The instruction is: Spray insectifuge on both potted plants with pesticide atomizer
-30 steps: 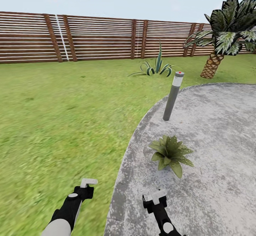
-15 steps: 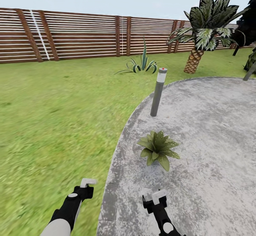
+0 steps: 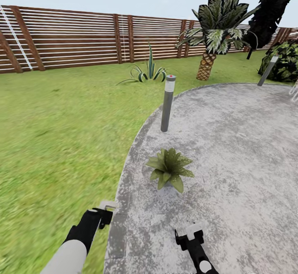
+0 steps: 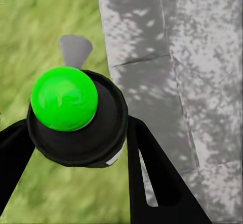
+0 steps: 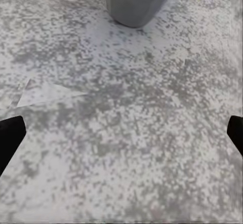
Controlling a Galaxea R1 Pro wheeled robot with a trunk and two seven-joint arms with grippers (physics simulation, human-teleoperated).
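A: Left side? Containers?
B: Left gripper (image 4: 76,148), black fingers clamped on the slim dark pesticide atomizer (image 4: 76,115), round bright green tip facing the wrist camera. It hangs over the green lawn (image 3: 62,133) just beside the edge of the mottled grey stone patio (image 3: 231,150). White patch visible, no readable writing.
A: Middle?
B: Low speckled broad-leaved potted plant (image 3: 169,168) in a small grey pot (image 5: 135,1), standing on the patio near its edge. Grey bollard light (image 3: 167,103) behind it.
A: Right?
B: Right gripper (image 5: 121,133), black fingertips wide apart, nothing between, over bare stone near the pot.
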